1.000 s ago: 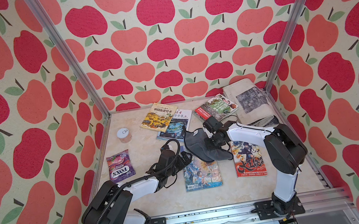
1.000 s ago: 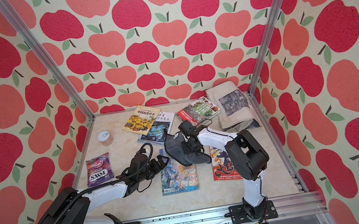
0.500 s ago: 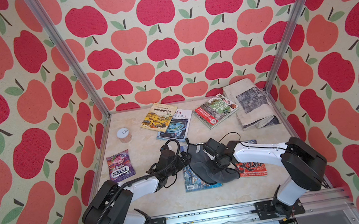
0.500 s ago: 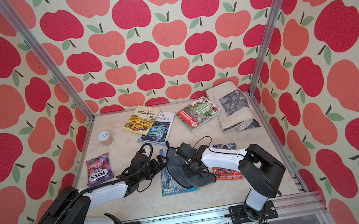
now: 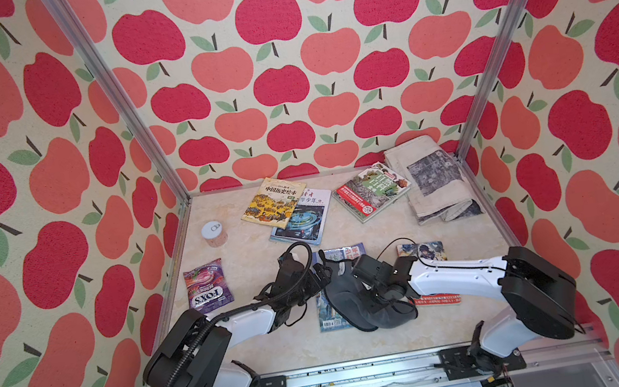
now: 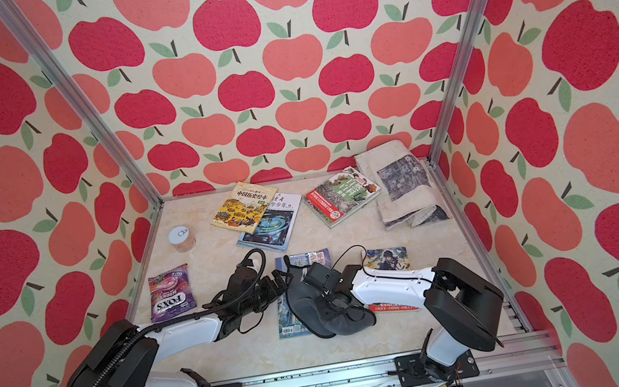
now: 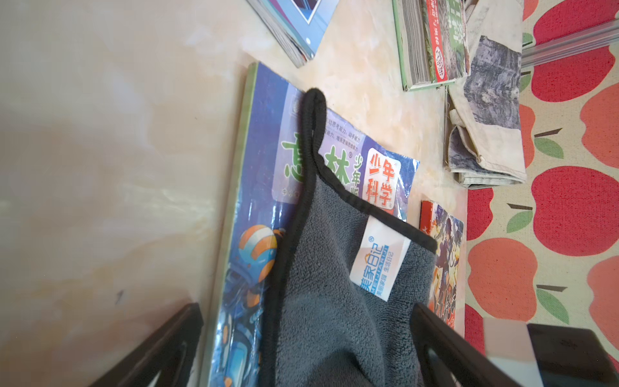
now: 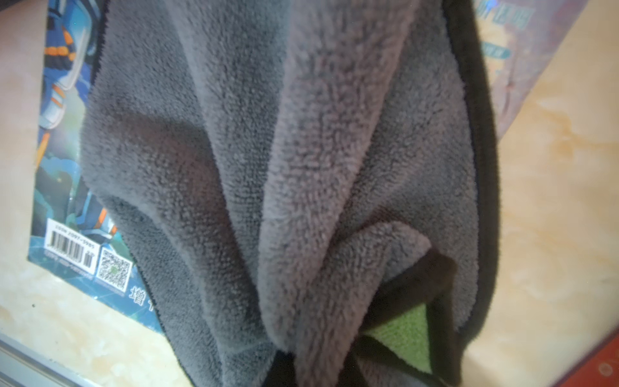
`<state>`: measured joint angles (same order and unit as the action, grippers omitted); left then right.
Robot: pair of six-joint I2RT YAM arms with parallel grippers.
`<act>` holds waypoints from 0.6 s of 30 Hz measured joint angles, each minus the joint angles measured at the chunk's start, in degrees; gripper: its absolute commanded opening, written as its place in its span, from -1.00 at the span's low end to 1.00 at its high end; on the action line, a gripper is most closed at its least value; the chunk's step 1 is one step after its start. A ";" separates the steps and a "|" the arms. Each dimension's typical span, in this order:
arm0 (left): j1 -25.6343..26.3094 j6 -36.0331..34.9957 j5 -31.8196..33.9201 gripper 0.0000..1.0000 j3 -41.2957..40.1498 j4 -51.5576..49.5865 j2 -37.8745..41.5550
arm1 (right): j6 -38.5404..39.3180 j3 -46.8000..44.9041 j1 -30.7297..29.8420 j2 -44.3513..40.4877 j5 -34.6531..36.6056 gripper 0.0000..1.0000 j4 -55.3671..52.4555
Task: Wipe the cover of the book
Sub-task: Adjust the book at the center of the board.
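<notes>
- I see the table (image 5: 282, 350) with the book (image 5: 324, 311) lying flat at lower centre of both top views, between my arms.
- Its long axis runs up-down in the frame, title end toward the back wall and barcode end toward the rail.
- The grey cloth (image 5: 353, 305) drapes over the book's right half.
- My right gripper (image 5: 378, 295) is pinched tight on bunched cloth.
- My left gripper (image 5: 321, 276) is spread wide, straddling the book's upper part.
</notes>
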<state>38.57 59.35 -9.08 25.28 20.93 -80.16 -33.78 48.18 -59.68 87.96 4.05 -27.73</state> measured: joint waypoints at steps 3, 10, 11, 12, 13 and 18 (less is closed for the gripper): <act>0.90 0.63 1.01 0.99 -1.38 -0.81 2.34 | 0.00 0.35 -0.37 0.22 -0.02 -1.00 -0.09; 1.07 1.73 3.37 0.99 -4.33 -4.13 7.32 | 0.02 8.63 -5.03 8.55 -1.14 -1.00 0.24; 1.07 1.92 3.78 0.99 -4.70 -4.94 8.22 | 0.04 10.36 -6.08 10.12 -1.64 -1.00 0.70; 1.07 2.29 4.07 0.99 -5.09 -5.42 9.01 | 0.04 11.69 -6.82 11.37 -2.03 -1.00 1.11; 1.03 2.64 4.42 0.99 -5.70 -5.92 10.25 | 0.04 13.27 -7.61 12.79 -2.67 -1.00 1.60; -0.79 3.69 5.68 0.99 -9.22 -8.37 16.41 | -0.15 16.06 -8.57 15.47 -4.66 -1.00 3.21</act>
<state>37.78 63.05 -3.40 16.05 12.56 -63.75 -33.93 64.25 -68.25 103.44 -0.60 -24.51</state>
